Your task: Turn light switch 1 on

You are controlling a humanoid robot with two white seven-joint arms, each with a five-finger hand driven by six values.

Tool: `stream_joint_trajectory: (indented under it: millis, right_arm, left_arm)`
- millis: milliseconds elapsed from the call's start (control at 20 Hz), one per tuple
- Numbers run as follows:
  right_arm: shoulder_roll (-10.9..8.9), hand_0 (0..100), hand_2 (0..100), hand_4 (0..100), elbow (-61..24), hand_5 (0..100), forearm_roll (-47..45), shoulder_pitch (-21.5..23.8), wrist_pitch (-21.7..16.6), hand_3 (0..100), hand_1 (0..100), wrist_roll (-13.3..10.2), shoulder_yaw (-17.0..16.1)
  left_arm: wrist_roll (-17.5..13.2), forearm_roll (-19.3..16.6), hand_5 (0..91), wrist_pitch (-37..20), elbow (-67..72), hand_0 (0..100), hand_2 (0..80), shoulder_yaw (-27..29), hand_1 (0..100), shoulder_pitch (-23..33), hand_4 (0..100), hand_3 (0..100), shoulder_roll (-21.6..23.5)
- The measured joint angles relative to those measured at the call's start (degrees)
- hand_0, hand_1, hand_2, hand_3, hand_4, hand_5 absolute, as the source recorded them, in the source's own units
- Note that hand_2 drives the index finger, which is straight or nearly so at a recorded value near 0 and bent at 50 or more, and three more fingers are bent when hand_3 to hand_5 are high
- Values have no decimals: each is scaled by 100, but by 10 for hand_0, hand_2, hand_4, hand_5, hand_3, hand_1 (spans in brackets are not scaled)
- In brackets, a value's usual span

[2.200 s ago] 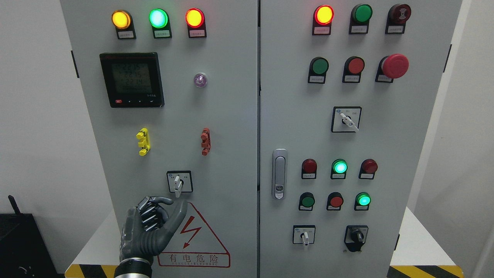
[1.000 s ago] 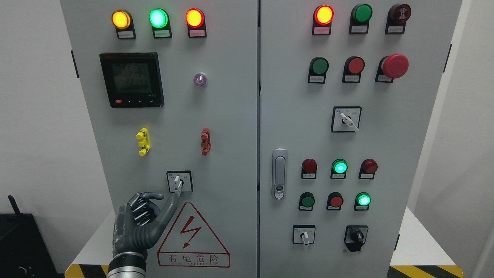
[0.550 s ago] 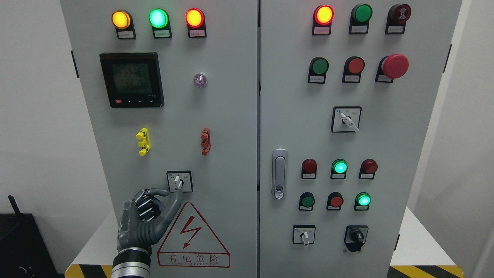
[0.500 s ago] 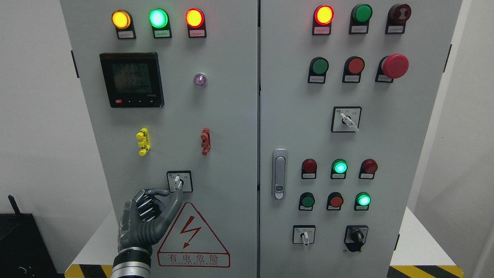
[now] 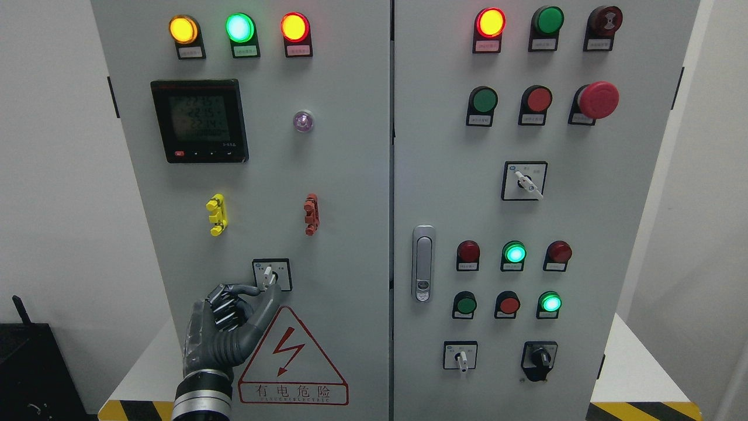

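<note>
Not done yet, by my reading: the rotary selector switch (image 5: 271,275), low on the left cabinet door (image 5: 345,175), has its white lever pointing near 6 o'clock with a slight lean toward 7, and no turn shows. Left hand (image 5: 231,327) sits at the switch's 7 o'clock; thumb and forefinger tips meet at the lever's lower end, other fingers curled in. Cannot tell if the lever is truly pinched or only touched. What's left, I judge: a firm grip, then the twist. Warning triangle sticker (image 5: 292,362) lies at 3 o'clock of the hand. Right hand unseen.
</note>
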Motion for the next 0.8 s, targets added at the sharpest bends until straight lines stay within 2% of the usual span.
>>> stream_joint_trajectory:
  millis: [800]
  right_arm:
    - [0, 0, 0, 0, 0, 0, 0, 0, 0, 0, 0, 0, 0]
  left_arm:
    - [-9, -153, 880, 236, 55, 76, 595, -18, 699, -121, 984, 959, -33]
